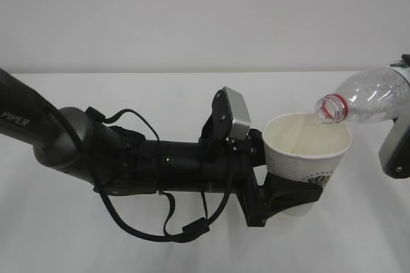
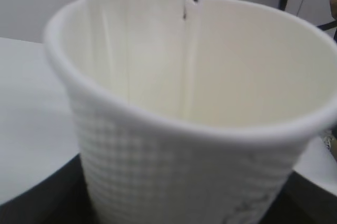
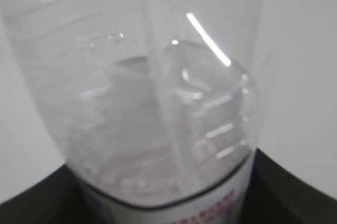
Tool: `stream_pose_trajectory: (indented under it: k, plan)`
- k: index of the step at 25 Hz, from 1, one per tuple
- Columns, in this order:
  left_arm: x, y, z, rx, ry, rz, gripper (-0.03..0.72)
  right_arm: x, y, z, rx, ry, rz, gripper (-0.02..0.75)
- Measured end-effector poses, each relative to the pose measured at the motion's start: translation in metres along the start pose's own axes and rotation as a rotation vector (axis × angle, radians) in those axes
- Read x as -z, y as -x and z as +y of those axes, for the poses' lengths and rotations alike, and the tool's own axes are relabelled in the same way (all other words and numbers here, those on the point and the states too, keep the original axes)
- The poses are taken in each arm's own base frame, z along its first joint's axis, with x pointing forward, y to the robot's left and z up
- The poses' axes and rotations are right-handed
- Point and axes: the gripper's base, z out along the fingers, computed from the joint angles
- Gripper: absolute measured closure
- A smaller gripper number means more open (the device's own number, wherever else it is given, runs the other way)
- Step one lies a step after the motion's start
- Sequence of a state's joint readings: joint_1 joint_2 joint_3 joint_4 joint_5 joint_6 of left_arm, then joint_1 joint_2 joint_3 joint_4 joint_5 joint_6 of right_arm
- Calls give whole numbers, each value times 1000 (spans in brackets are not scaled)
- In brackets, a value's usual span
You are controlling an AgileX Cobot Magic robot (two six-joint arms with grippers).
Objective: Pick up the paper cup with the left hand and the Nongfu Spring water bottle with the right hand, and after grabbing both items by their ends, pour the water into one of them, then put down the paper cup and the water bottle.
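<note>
the left hand [image 1: 288, 197] is clamped on the paper cup [image 1: 307, 151] near its base, and the right hand [image 1: 397, 148] grips the tilted water bottle [image 1: 368, 97], mouth just above the cup's rim. a thin stream of water [image 2: 184, 3] falls inside; any drift could spill it outside.

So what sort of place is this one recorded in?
Probably a lab or test bench: a bare white table against a plain pale wall, a cabled PIPER arm holding a paper cup, and a water bottle tipped over it.
</note>
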State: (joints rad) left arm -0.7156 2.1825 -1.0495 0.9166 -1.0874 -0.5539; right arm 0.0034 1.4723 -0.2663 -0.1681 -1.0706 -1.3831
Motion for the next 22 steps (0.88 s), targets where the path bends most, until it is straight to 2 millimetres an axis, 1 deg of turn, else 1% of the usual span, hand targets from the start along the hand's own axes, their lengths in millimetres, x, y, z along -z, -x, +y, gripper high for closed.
stream_pose_trajectory:
  k: [22]
  plan:
    - [0, 0, 0, 0, 0, 0, 151, 0, 0, 0, 2, -1, 0, 241]
